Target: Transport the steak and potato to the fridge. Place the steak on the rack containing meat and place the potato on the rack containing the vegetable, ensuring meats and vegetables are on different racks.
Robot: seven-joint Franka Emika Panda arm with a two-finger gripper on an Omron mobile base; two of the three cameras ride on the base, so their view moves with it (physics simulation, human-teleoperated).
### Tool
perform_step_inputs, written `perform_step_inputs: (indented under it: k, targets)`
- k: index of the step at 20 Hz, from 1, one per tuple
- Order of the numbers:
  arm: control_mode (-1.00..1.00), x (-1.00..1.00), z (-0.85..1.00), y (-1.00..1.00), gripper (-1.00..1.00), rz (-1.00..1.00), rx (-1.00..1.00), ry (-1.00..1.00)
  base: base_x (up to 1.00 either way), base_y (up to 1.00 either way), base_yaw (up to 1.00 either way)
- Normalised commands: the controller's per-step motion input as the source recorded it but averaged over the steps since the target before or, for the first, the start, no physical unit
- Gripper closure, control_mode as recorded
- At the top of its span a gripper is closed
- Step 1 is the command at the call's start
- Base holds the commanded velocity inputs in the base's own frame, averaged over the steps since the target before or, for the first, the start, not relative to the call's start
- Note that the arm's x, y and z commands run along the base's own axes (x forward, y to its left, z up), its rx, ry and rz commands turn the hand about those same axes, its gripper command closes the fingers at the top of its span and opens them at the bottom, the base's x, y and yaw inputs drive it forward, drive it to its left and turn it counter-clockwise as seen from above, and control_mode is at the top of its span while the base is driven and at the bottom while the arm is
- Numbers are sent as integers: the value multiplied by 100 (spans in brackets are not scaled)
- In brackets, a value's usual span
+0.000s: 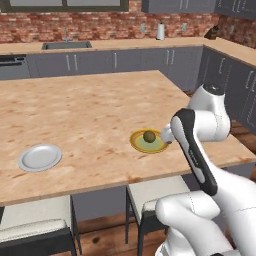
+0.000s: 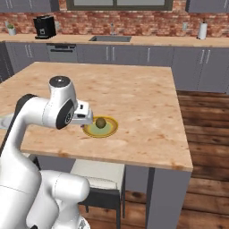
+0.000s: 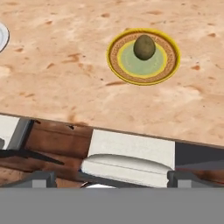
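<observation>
pincer (image 2: 87,115) released, jaws wide, nothing in it; i see it hanging above the near edge of the surface (image 1: 90,110), just beside the yellow plate (image 1: 149,142). potato (image 1: 149,136) sits on that plate's green centre, toward the far side in my hand view (image 3: 144,47). a grey plate (image 1: 40,157) lies well apart to the left. white-cushioned stools (image 3: 127,157) are tucked under the surface edge.
</observation>
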Motion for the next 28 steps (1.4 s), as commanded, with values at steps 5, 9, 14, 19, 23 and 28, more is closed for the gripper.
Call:
perform_step_inputs:
  k: [5, 9, 14, 19, 23, 28]
  targets:
    - [-100, 71, -30, -17, -100, 0, 0, 11, 0, 0, 0]
    - [-100, 55, -34, -22, -100, 0, 0, 0, 0, 0, 0]
    - [-100, 61, -33, -6, -100, 0, 0, 3, 0, 0, 0]
    - [-100, 54, -30, 2, -100, 0, 0, 0, 0, 0, 0]
    - [-100, 54, -32, 0, -100, 0, 0, 5, 0, 0, 0]
    - [-100, 50, -28, 1, -100, 0, 0, 3, 0, 0, 0]
